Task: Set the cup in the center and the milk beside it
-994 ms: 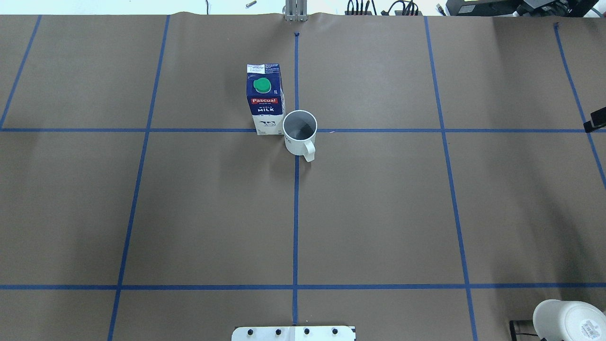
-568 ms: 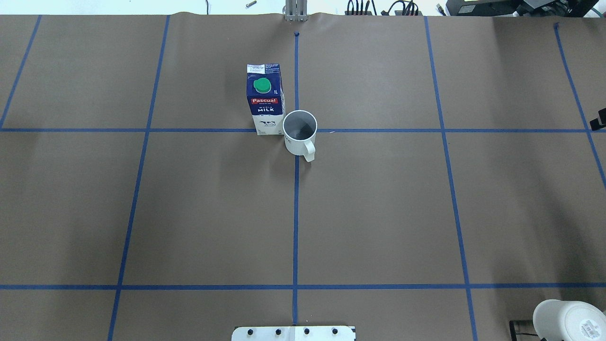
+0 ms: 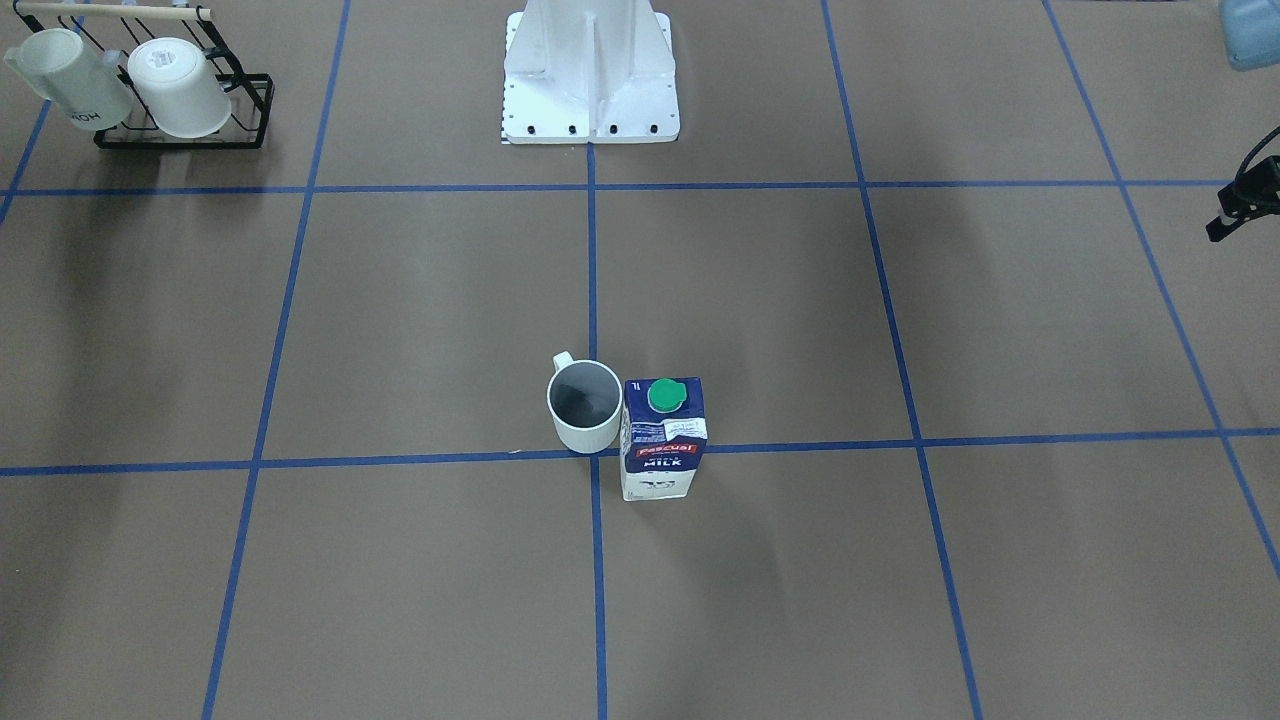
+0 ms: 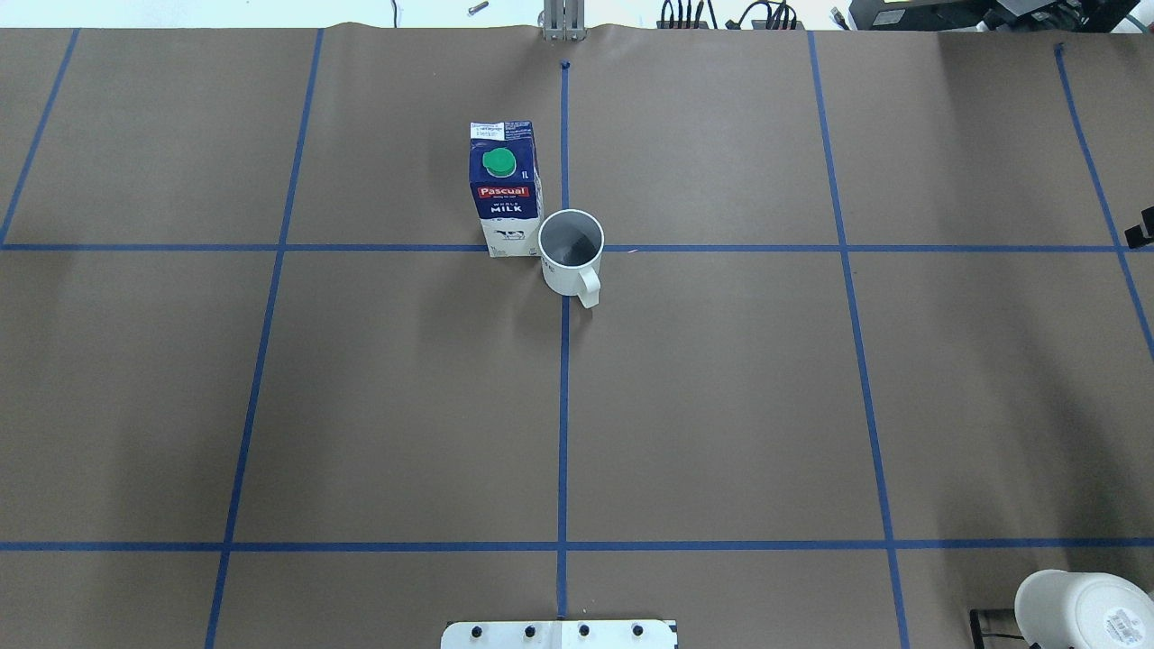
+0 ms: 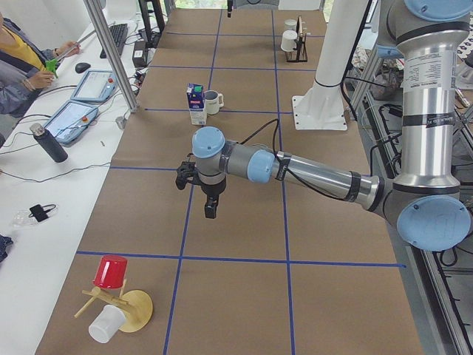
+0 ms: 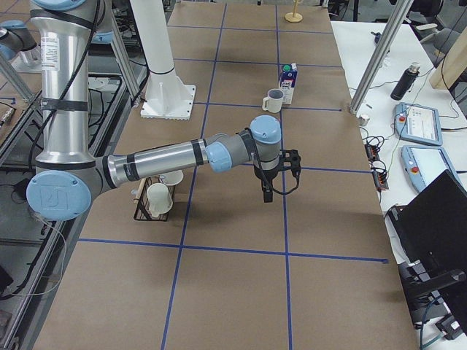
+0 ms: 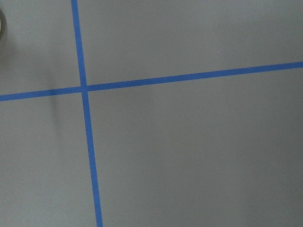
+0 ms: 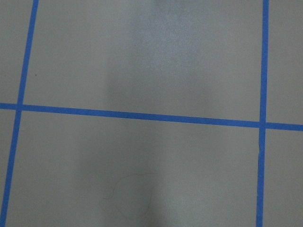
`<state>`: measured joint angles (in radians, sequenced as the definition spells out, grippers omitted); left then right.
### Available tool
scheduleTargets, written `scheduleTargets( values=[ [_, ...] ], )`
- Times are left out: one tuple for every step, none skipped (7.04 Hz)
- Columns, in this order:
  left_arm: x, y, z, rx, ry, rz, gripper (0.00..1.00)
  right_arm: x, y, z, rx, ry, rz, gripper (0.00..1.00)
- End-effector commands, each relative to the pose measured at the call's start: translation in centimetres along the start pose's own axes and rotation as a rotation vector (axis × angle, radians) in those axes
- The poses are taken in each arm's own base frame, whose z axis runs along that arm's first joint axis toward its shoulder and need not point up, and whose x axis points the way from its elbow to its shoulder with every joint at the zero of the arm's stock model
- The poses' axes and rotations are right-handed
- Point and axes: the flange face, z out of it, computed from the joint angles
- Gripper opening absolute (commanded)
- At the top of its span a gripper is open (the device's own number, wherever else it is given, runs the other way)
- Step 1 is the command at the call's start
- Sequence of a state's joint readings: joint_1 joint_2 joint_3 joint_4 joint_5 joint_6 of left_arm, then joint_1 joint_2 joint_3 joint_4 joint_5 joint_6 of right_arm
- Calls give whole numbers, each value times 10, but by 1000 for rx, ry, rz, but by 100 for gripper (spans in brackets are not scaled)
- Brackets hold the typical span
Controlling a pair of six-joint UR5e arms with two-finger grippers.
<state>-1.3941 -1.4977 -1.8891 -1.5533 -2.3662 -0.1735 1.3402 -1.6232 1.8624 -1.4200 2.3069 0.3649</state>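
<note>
Cup (image 4: 571, 252) stands upright on surface (image 4: 721, 406), centre; milk (image 4: 505, 194) just beside it at 10 o'clock. Left fingers (image 5: 210, 205) and right fingers (image 6: 265, 191) are well apart from both. Both grippers hold nothing; their opening cannot be told.

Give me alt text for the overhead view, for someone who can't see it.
A white cup stands on a crossing of blue tape lines on a brown table, handle toward the camera. A blue and white milk carton with a green cap stands upright close on its left.
</note>
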Motion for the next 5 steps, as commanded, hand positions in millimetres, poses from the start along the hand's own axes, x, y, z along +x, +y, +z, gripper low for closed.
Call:
scheduleTargets(
  values=[
    [1, -1, 1, 0, 1, 0, 98, -1, -2, -1, -2, 1, -41, 100],
    [2, -2, 0, 1, 3, 2, 98, 1, -1, 1, -9, 3, -75, 100],
    [2, -2, 0, 1, 4, 2, 98, 3, -2, 0, -25, 10, -94, 100],
    [1, -2, 0, 1, 1, 1, 98, 2, -5, -2, -37, 14, -108, 100],
    [2, -3, 0, 3, 2, 3, 98, 1, -6, -3, -35, 13, -111, 100]
  ],
)
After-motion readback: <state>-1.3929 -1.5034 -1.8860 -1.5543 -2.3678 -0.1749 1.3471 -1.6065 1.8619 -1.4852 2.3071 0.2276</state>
